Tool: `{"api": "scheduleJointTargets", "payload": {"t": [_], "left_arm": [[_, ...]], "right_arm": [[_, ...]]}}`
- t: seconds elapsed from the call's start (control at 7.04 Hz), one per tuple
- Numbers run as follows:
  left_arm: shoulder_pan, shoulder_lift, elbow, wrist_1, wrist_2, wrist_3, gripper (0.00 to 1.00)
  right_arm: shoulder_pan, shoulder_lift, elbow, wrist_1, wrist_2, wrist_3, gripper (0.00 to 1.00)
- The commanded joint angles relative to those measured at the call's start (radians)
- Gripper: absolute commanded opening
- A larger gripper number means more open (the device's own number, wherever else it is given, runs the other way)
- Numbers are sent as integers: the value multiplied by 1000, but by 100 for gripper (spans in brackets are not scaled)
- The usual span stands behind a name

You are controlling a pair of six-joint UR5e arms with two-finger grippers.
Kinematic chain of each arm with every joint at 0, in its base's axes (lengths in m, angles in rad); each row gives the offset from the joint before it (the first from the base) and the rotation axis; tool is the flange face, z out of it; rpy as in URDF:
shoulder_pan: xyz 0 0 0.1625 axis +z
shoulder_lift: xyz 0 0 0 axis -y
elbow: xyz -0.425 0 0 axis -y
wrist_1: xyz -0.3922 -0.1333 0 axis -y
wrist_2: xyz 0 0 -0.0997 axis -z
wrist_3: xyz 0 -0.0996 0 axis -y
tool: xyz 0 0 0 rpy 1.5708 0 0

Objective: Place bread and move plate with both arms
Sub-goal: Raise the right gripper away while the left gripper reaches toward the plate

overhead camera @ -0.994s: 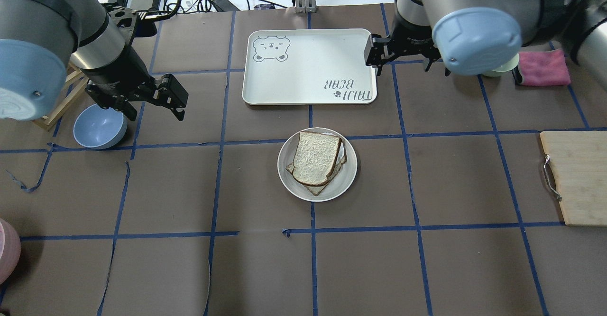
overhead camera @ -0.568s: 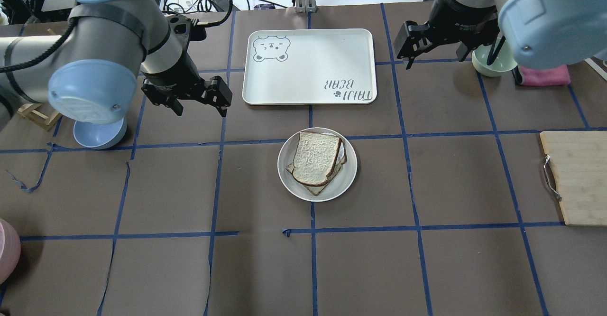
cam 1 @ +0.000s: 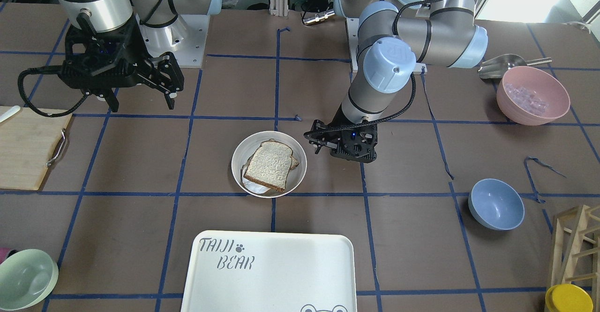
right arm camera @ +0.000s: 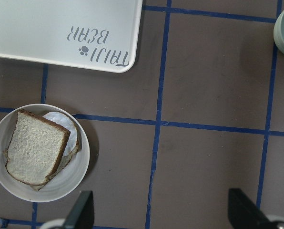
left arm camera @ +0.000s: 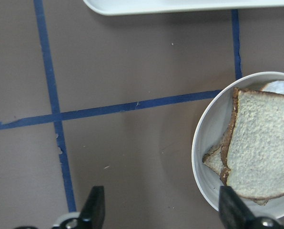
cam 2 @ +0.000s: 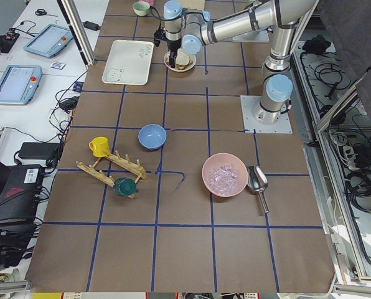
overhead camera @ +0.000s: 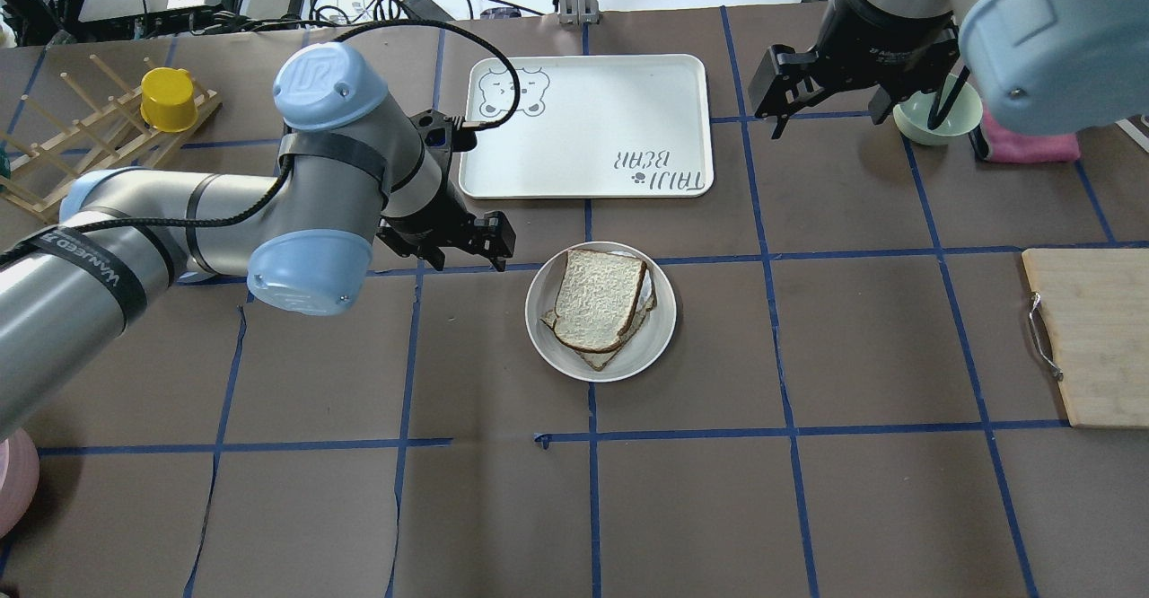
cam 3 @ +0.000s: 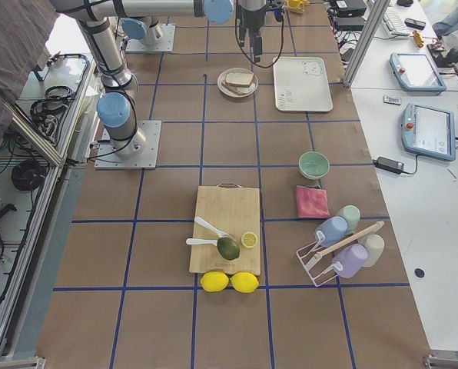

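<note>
The plate (overhead camera: 655,347) sits at the table's middle, just in front of the tray. The bread (overhead camera: 597,297) lies on top of a second slice and something white on the plate. They also show in the front view, bread (cam 1: 269,164) on plate (cam 1: 300,171). My left gripper (overhead camera: 471,261) is open and empty, low over the table just left of the plate. Its wrist view shows the plate (left arm camera: 208,133) and bread (left arm camera: 261,143) at the right. My right gripper (overhead camera: 830,113) is open and empty, high beyond the tray's right edge. Its wrist view shows the bread (right arm camera: 35,155).
The white TAIJI BEAR tray (overhead camera: 583,127) lies behind the plate. A pale green bowl (overhead camera: 938,118) and pink cloth (overhead camera: 1032,145) are far right, a cutting board (overhead camera: 1091,338) at the right edge. A blue bowl (cam 1: 496,204) and wooden rack with yellow cup (overhead camera: 166,100) are on the left.
My left arm has swung right and down, from near the blue bowl to just left of the plate. My right gripper has moved right, away from the tray's edge.
</note>
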Motion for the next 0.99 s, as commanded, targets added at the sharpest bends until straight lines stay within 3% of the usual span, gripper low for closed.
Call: {"api": "scheduleJointTargets", "payload": {"t": [0.0,0.57,0.85], "left_arm": [[-33,-55,-30,60,-7,-9,66],[-57,-141,-28,100,-14,-80,62],[-80,-174,-27,137,-62,-129,62]], "right_arm": [[0,1,2,0,-3,0,100],[0,3,3,0,-2,-3,100],[2,3,8,1,0,-3,100]]}}
